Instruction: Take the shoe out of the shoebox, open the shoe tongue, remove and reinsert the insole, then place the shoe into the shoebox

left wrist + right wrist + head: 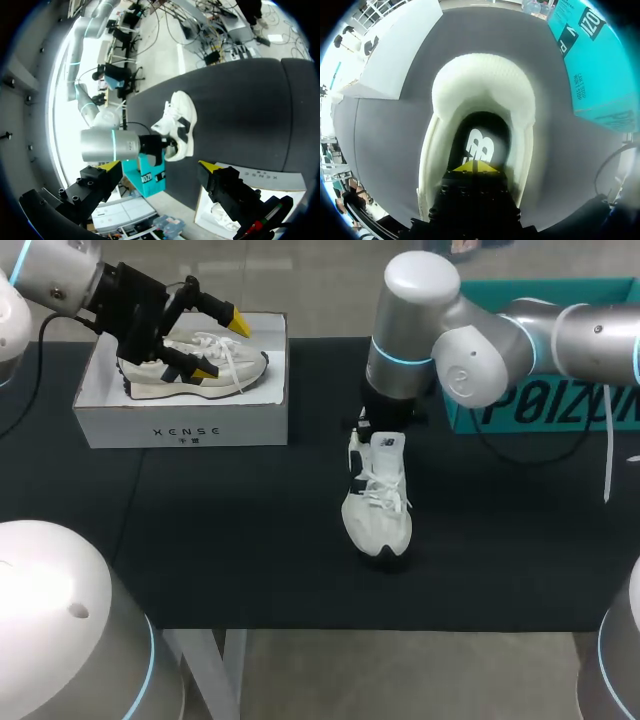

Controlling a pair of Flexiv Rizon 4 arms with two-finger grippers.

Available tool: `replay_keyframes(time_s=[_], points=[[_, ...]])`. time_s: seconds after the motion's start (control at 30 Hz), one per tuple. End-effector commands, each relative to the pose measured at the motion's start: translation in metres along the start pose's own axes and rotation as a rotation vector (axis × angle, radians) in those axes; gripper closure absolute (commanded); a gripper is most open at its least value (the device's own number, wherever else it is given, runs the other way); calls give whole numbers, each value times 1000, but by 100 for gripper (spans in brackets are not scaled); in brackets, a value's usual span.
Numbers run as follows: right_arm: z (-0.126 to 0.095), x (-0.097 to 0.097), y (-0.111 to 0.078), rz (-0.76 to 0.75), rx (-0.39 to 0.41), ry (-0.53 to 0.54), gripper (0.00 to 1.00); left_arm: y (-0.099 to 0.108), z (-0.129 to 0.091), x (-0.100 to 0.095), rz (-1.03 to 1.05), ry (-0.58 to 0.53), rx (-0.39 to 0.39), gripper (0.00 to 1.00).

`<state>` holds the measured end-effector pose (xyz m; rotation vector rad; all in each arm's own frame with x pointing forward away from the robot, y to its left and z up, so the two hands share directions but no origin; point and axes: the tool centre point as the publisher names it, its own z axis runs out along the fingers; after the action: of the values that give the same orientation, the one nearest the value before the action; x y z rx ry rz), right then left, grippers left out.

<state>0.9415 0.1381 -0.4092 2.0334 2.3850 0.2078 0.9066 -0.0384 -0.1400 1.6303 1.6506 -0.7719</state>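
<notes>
Right fingers (475, 167), pressed together, sit inside shoe (482, 87).

We've got the shoe (376, 502) standing upright on its sole near the middle of the surface, toe aimed at the near edge and heel toward the far edge. It's white with dark panels by the heel, and its white laces are loosely crossed. From the right wrist view we look straight down into its mouth (480, 90). A padded white rim rings the opening, and the dark insole (479, 145) with its white mark lies flat inside.

The white shoebox (180, 425) sits lidless at the far left corner of the surface. A second shoe (195, 370), cream and grey, lies inside it.
</notes>
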Motion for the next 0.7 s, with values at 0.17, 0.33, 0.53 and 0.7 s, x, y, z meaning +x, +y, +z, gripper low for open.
replay_keyframes(time_s=[0.17, 0.33, 0.53, 0.7], points=[[-33, 0, -4, -9, 12, -44, 100, 1, 0, 0, 1, 3, 1, 0], [-51, 2, -16, 0, 48, -61, 100, 1, 0, 0, 1, 3, 1, 0], [-68, 3, -16, 6, 46, -22, 100, 1, 0, 0, 1, 3, 1, 0], [-68, 3, -16, 6, 46, -22, 100, 1, 0, 0, 1, 3, 1, 0]])
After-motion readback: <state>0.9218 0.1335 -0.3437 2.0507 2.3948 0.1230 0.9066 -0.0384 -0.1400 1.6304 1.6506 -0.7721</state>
